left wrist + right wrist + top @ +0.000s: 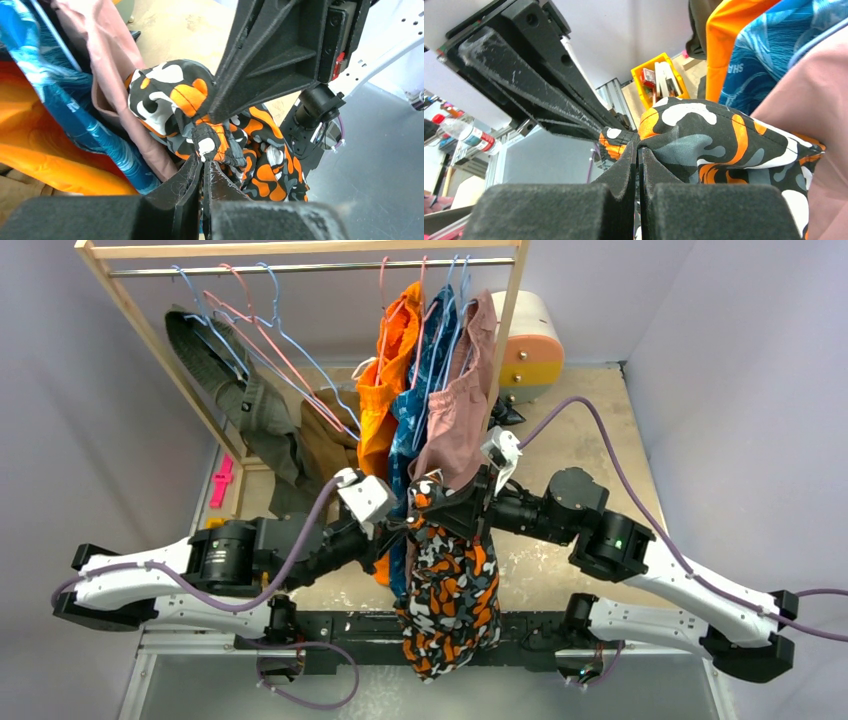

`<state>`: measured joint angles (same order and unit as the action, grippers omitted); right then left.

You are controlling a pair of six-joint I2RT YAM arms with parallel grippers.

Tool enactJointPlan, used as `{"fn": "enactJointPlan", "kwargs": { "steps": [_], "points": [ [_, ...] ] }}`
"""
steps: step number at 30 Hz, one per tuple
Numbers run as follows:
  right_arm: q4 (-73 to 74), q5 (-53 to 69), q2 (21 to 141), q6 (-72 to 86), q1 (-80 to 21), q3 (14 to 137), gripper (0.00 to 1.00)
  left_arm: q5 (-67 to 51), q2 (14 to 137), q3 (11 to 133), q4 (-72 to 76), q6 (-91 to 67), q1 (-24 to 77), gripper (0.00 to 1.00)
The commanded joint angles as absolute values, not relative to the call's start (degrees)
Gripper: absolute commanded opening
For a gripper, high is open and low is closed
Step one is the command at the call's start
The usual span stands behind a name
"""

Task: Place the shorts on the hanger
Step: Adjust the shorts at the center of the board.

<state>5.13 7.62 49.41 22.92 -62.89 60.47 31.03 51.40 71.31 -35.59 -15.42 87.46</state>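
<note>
The camouflage shorts (450, 580) hang in a bunch between my two grippers, drooping over the table's near edge. My left gripper (398, 528) is shut on a gathered edge of the shorts; this shows in the left wrist view (205, 160), with the print (175, 100) just beyond the tips. My right gripper (442, 502) is shut on the shorts close beside it, as the right wrist view (638, 147) shows, with the fabric (704, 135) to its right. Light-blue wire hangers (308, 358) hang empty on the rail at upper left, apart from both grippers.
Plain orange shorts (390, 370), a blue patterned garment (425, 380) and dusty-pink shorts (460, 410) hang just behind my grippers. An olive garment (230, 380) hangs at left. The wooden rack post (507, 330) and a cream-and-orange drawer box (530, 340) stand at the back right.
</note>
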Motion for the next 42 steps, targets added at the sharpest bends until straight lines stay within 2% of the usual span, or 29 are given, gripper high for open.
{"fn": "enactJointPlan", "kwargs": {
  "steps": [1,5,6,9,10,12,14,16,23,29,34,42],
  "points": [
    [1.6,13.0,50.8,21.9,-63.3,63.6,0.0,35.4,47.8,70.4,-30.9,-18.3,87.3,0.0],
    [0.9,14.1,51.9,21.3,-63.2,63.9,0.01,37.6,45.7,69.8,-31.0,-20.0,87.3,0.0],
    [0.6,14.3,52.1,21.2,-63.2,64.0,0.04,38.0,45.5,69.7,-31.1,-20.3,87.3,0.0],
    [0.0,15.1,52.4,20.7,-63.2,64.1,0.25,39.5,45.6,69.9,-31.9,-21.0,87.2,0.0],
    [-0.2,15.7,52.5,20.5,-63.2,64.1,0.39,40.3,45.8,70.0,-32.4,-21.2,87.3,0.0],
    [-0.8,16.3,52.2,20.0,-63.3,63.9,0.56,43.2,46.6,70.2,-33.8,-22.3,87.3,0.0],
    [-0.6,15.8,51.6,19.8,-63.3,63.8,0.66,45.4,47.1,70.0,-34.5,-23.5,87.3,0.0],
    [0.6,14.3,50.4,19.5,-63.2,63.8,0.71,46.4,46.7,69.5,-34.9,-25.5,87.3,0.0],
    [3.0,7.3,45.2,20.1,-63.3,60.4,0.76,53.0,45.8,73.5,-46.4,-36.7,87.4,0.0],
    [6.4,16.5,48.9,19.1,-63.3,61.6,0.73,55.1,42.3,75.4,-50.2,-42.9,87.3,0.0],
    [9.4,19.9,52.1,18.6,-63.2,62.4,0.71,56.6,41.2,77.3,-49.8,-42.9,87.3,0.0],
    [16.0,13.4,51.5,16.6,-63.2,62.6,0.74,59.0,42.4,82.2,-48.8,-38.9,87.3,0.0]
  ]
}}
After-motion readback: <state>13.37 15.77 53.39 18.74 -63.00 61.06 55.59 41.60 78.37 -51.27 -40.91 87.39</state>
